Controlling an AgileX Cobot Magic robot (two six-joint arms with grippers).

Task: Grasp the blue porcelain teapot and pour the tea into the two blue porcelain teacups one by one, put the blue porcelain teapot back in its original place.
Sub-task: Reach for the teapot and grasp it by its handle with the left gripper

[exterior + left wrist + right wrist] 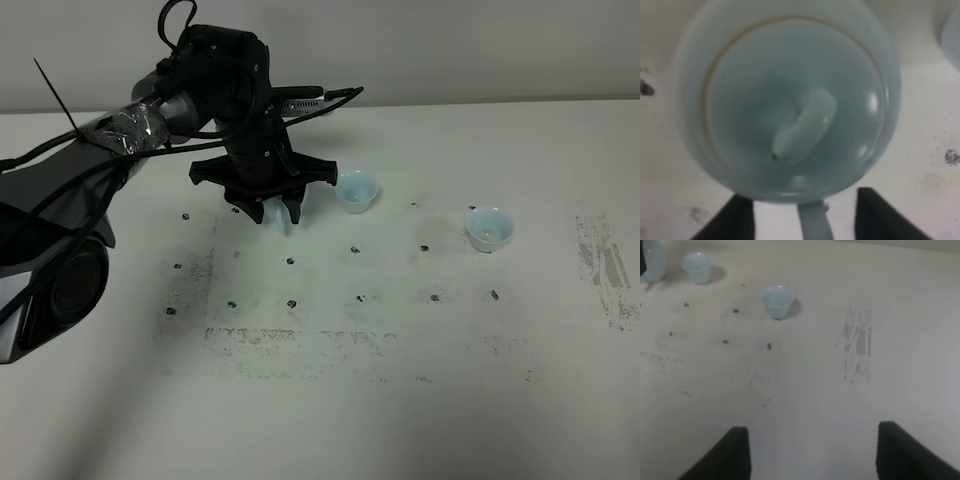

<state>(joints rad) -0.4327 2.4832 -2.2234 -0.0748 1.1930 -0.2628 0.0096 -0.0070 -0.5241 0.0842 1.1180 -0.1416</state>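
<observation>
The blue porcelain teapot (pixel 790 100) fills the left wrist view from above, its lid knob in the middle and its handle (pixel 815 225) running out between the two dark fingers. My left gripper (pixel 805 200) is open, one finger on each side of the handle with a gap to it. In the high view the left gripper (pixel 275 212) hangs over the teapot (pixel 283 222) and hides most of it. The two blue porcelain teacups stand upright to its right, one close (pixel 356 190) and one farther off (pixel 489 228). My right gripper (pixel 810 450) is open over bare table.
The white table (pixel 400 400) carries dark speckles and a scuffed patch (pixel 605 265) at the right. The left arm (pixel 130 130) and its cables cross the back left. The right wrist view shows both teacups (pixel 696 266) (pixel 777 301) and the teapot (pixel 652 260) far away.
</observation>
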